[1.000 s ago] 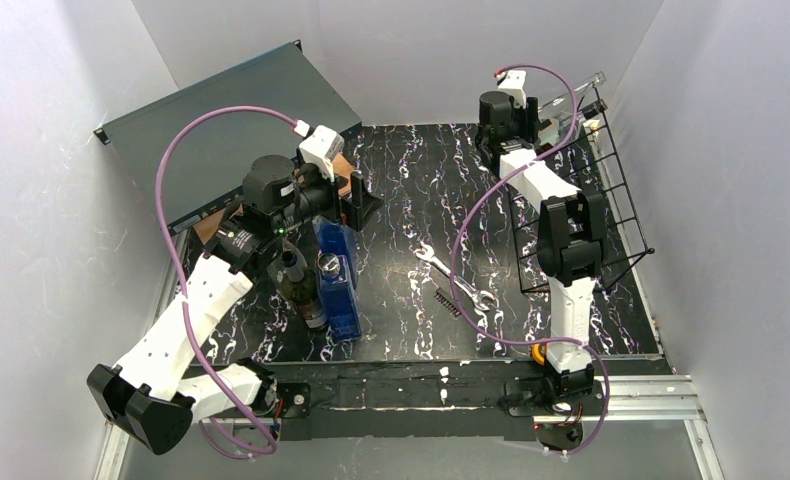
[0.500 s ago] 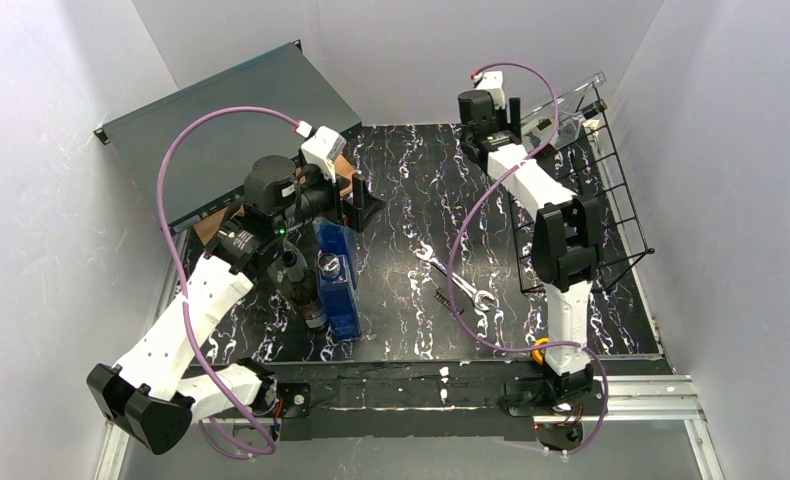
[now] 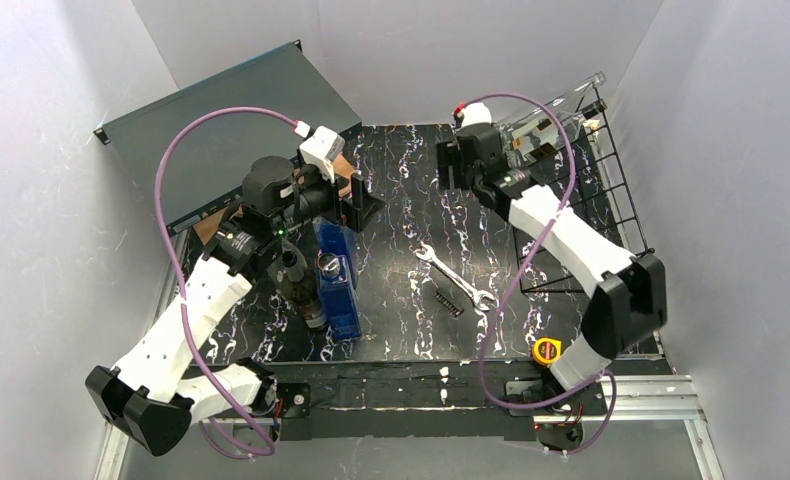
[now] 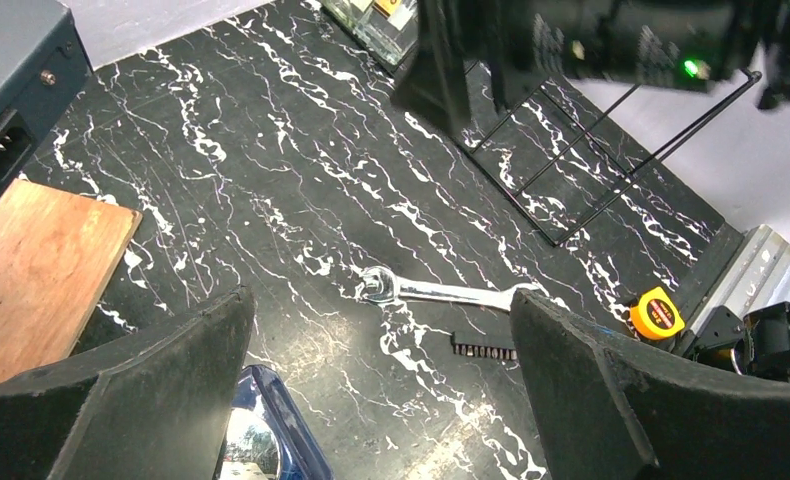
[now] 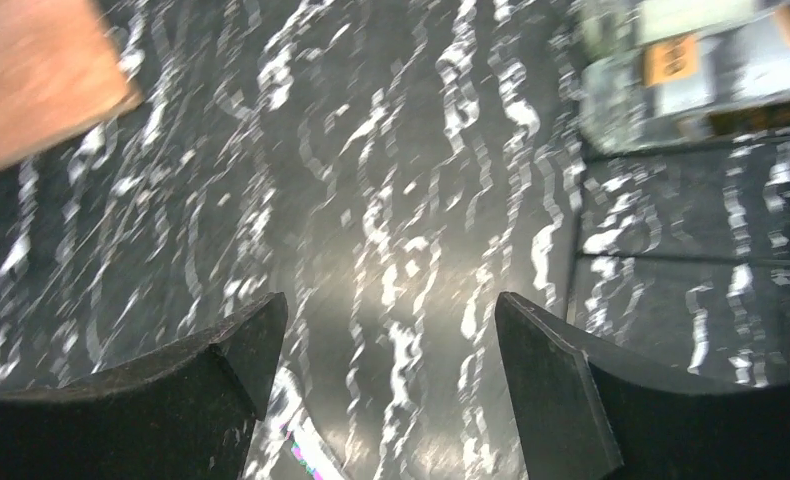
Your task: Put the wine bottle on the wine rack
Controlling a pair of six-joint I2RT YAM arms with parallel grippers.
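Black marbled table point(image 3: 401, 190), white walls.

- 10 o'clock in the overhead: grey flat case point(image 3: 221, 130). Only the left wrist view shows its power socket.
- Left gripper point(image 4: 381, 390): fingers spread wide, nothing between them. It hangs beside a wooden block point(image 4: 41, 270).
- Dark bottle point(image 3: 299, 290) and blue box point(image 3: 338, 285) stand touching at 8 o'clock. Left wrist catches only a blue corner.
- Centre: wrench point(image 3: 454, 275).
- 5 o'clock: yellow tape measure point(image 3: 545, 350).
- Right gripper point(image 5: 386, 370): jaws apart, empty, above bare table. Its own view is blurred.
- 2 o'clock: wine rack point(image 3: 611, 200). Clear wine bottle point(image 3: 551, 108) lies across its top row; orange label seen from the right wrist.
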